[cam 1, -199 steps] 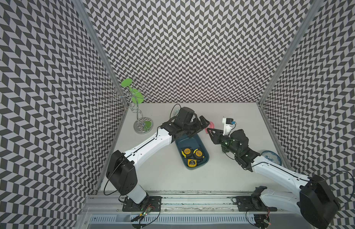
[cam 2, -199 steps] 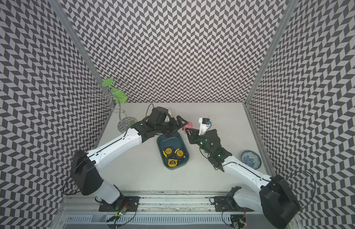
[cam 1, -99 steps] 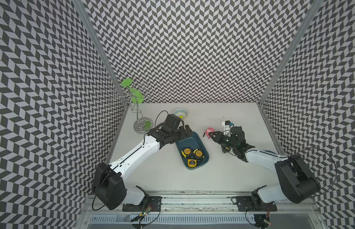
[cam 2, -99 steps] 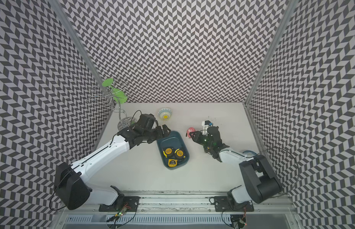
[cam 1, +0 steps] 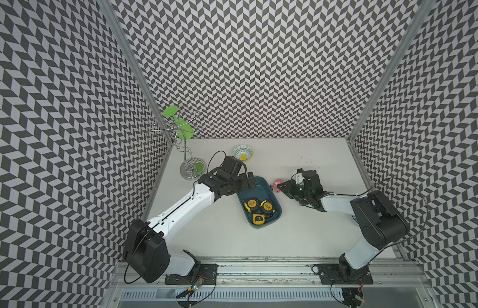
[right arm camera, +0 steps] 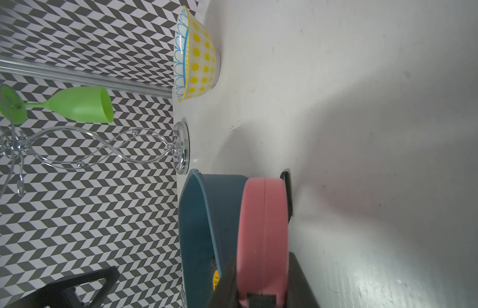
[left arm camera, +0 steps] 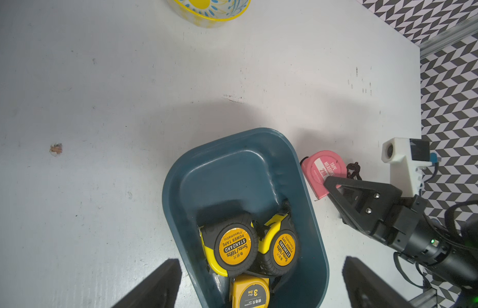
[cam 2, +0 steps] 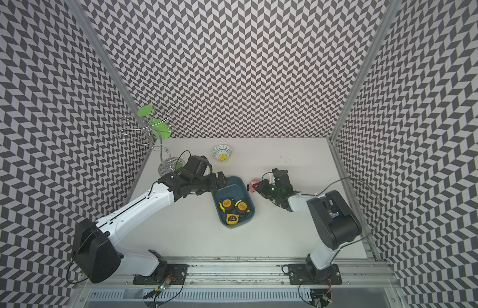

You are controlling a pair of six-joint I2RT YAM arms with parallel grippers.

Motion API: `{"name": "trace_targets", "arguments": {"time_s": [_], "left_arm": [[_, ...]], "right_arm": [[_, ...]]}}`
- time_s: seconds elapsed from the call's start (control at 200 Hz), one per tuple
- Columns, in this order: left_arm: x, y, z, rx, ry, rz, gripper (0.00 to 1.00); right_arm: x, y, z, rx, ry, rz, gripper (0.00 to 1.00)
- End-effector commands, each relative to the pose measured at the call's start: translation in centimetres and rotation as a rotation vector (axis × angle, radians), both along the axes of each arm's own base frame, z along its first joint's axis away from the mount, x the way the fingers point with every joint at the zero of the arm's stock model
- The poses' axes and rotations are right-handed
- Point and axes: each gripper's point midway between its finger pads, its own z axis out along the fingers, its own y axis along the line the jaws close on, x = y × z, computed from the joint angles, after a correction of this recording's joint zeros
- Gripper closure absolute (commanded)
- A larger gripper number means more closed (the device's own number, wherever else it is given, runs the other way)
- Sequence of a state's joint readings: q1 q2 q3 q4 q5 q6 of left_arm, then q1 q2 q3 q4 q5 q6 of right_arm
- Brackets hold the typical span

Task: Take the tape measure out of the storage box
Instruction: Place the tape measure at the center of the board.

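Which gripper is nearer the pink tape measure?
Right. The right gripper has its jaws shut on the pink tape measure; the left gripper hangs open over the storage box.

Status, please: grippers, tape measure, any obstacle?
Right gripper shut on pink tape measure, outside storage box. Left gripper open at box's rim. Three yellow tape measures inside. Nothing in the way.

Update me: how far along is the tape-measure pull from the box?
Done: pink tape measure is outside the storage box. In hand: right gripper shut on it, low beside the box; left gripper open above the box. Left: release it; three yellow tape measures sit inside.
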State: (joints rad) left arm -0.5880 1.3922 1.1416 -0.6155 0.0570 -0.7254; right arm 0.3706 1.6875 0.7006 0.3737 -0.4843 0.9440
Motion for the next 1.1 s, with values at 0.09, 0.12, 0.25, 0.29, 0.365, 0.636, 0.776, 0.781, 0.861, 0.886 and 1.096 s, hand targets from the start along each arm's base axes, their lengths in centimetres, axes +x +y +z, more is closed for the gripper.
{"name": "trace_targets", "arguments": {"time_s": [0.09, 0.12, 0.25, 0.29, 0.365, 0.636, 0.776, 0.781, 0.861, 0.886, 1.096], "left_arm": [[0.1, 0.1, 0.5, 0.01, -0.018, -0.017, 0.0], [0.1, 0.1, 0.5, 0.009, -0.018, -0.019, 0.0], [0.2, 0.0, 0.3, 0.016, -0.013, -0.024, 0.0], [0.2, -0.1, 0.3, 0.017, -0.011, -0.026, 0.0], [0.2, -0.1, 0.1, 0.019, -0.006, -0.03, 0.0], [0.2, -1.0, -0.9, 0.078, 0.011, -0.102, 0.0], [0.0, -1.7, -1.9, 0.156, 0.036, -0.165, 0.0], [0.0, -1.7, -1.9, 0.158, 0.036, -0.166, 0.0], [-0.2, -2.3, -2.4, 0.205, 0.046, -0.204, 0.0], [-0.4, -2.6, -2.4, 0.216, 0.045, -0.218, 0.0], [-1.1, -3.5, -3.0, 0.337, 0.012, -0.344, 0.0]], "right_arm": [[1.0, -0.3, -1.2, -0.043, 0.044, -0.024, 0.92], [1.0, -0.3, -1.4, -0.046, 0.05, -0.025, 0.92], [0.9, -0.5, -2.3, -0.068, 0.082, -0.03, 0.87], [0.8, -0.6, -2.4, -0.074, 0.086, -0.031, 0.84], [0.9, -0.7, -2.6, -0.085, 0.092, -0.031, 0.81], [0.7, -1.1, -2.4, -0.129, 0.111, -0.034, 0.45], [0.7, -1.3, -1.4, -0.141, 0.095, -0.034, 0.38], [0.7, -1.4, -1.4, -0.142, 0.094, -0.035, 0.37], [0.6, -1.3, -0.9, -0.145, 0.087, -0.03, 0.33], [0.6, -1.4, -0.7, -0.147, 0.086, -0.031, 0.32], [0.3, -1.8, 1.1, -0.162, 0.058, -0.034, 0.19]]}}
